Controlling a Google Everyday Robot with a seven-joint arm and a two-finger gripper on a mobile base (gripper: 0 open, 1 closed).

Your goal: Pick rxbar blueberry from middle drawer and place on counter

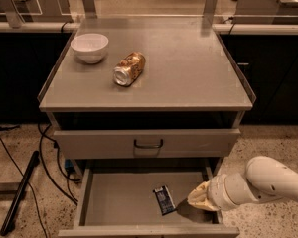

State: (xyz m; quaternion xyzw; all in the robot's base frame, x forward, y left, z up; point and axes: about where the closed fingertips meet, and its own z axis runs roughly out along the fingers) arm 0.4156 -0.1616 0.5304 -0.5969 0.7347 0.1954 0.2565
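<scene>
The rxbar blueberry, a small dark blue bar, lies flat on the floor of the open middle drawer, right of its middle. My gripper reaches in from the right over the drawer's right side, its wrapped tip just right of the bar and apart from it. The counter is the flat grey-beige top above.
A white bowl stands at the counter's back left. A gold-brown can lies on its side near the counter's middle. A shut drawer front with a dark handle is above the open drawer. Cables and a dark pole lie on the floor at left.
</scene>
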